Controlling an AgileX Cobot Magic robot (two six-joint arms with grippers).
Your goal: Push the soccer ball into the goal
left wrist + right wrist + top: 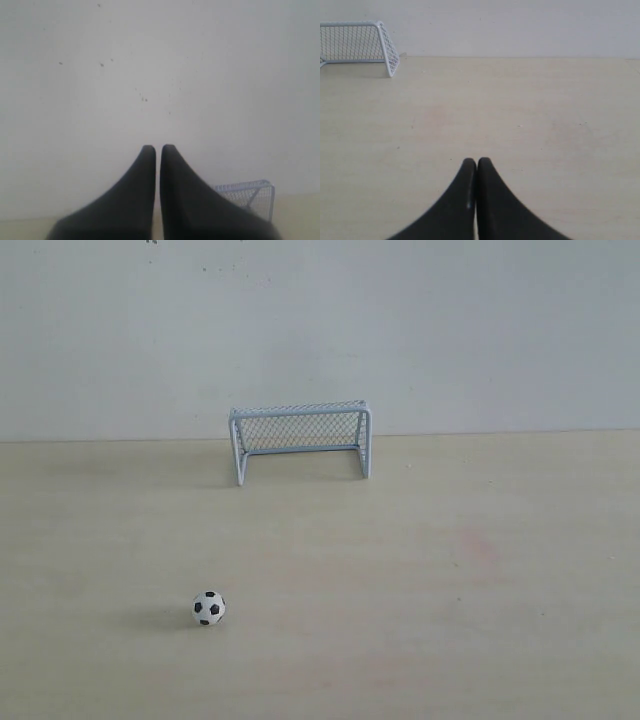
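The soccer ball (209, 608), small, white with black patches, rests on the pale wooden table near the front left. The goal (300, 439) stands at the back by the wall, its mouth facing the front, well beyond the ball. Neither arm shows in the exterior view. In the left wrist view my left gripper (158, 148) is shut and empty, pointing at the wall, with a corner of the goal (250, 194) beside it. My right gripper (477, 161) is shut and empty above bare table, with the goal (360, 42) far off. The ball shows in neither wrist view.
A grey-white wall (320, 330) runs along the back edge of the table (450, 570). Nothing else stands on the table besides the ball and the goal.
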